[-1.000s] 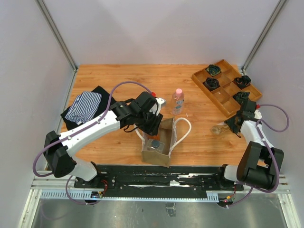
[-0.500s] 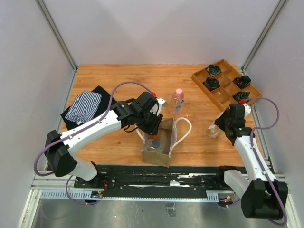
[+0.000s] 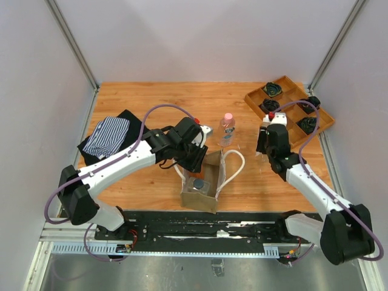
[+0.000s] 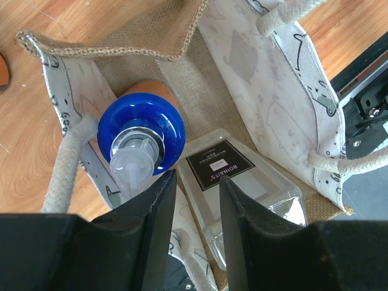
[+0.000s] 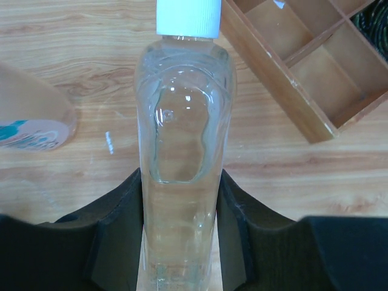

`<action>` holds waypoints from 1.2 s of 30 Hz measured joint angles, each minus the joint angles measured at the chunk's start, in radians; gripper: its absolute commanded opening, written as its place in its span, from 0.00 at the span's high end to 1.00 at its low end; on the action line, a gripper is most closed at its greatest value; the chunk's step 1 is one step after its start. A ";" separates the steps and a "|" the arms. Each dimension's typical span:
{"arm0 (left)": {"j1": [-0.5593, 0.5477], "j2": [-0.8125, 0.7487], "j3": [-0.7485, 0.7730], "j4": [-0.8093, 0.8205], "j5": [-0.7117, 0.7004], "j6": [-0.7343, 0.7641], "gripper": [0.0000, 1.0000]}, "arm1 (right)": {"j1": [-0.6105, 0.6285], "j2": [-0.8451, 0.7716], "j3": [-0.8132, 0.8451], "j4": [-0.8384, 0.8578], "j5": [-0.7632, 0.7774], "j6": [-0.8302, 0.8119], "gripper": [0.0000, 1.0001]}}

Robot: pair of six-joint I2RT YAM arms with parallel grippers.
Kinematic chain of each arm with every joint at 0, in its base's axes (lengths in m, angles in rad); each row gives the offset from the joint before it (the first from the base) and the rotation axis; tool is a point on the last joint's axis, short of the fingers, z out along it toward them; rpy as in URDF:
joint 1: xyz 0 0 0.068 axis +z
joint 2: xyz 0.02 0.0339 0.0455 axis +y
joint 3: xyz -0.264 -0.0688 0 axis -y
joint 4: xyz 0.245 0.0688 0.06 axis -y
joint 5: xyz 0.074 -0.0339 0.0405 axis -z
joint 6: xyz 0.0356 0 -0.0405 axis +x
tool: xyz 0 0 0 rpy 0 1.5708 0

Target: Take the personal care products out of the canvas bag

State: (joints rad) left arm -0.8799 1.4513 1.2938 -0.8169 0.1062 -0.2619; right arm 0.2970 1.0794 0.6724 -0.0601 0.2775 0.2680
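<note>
- Near, in canvas bag [image 3: 206, 200]: blue-capped bottle [image 4: 141, 130] under left gripper [image 4: 197, 242], narrowly parted, empty; risk of snagging fabric.
- Farther: white-capped bottle [image 5: 182, 151] clamped in right gripper [image 5: 180, 200]; slick, liable to slip or topple neighbouring pink-capped bottle [image 3: 227, 128].

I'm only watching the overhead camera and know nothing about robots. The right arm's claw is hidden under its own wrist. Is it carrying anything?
Observer: Yes. Its wrist camera shows the right gripper shut on a clear bottle with a white cap.
Visitor: And the left claw, over the bag?
Observer: The left gripper is open, holding nothing, just above a blue-capped bottle inside the canvas bag.
Visitor: Is anything else in there?
Observer: A flat clear pack with a black label lies beside that bottle.
</note>
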 measured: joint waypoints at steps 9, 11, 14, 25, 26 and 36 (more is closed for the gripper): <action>0.000 0.026 0.000 0.009 0.005 -0.011 0.62 | 0.002 0.162 -0.074 0.404 0.018 -0.178 0.99; 0.000 0.033 0.000 0.011 0.006 -0.013 0.62 | 0.002 0.218 -0.074 0.519 -0.008 -0.211 0.99; 0.000 0.038 0.000 0.013 0.008 -0.014 0.62 | 0.003 0.328 -0.088 0.763 -0.062 -0.265 0.99; -0.001 0.066 0.002 0.018 0.009 -0.019 0.65 | 0.037 0.673 -0.109 1.335 -0.224 -0.436 0.99; -0.001 0.072 0.002 0.019 0.010 -0.019 0.65 | 0.037 0.677 -0.108 1.356 -0.244 -0.443 0.99; -0.001 0.114 0.010 0.026 0.018 -0.013 0.66 | -0.004 0.776 -0.002 1.451 -0.431 -0.402 0.99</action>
State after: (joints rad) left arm -0.8806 1.5654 1.3033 -0.7914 0.1242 -0.2752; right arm 0.2928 1.8557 0.6701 1.3907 -0.1535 -0.1345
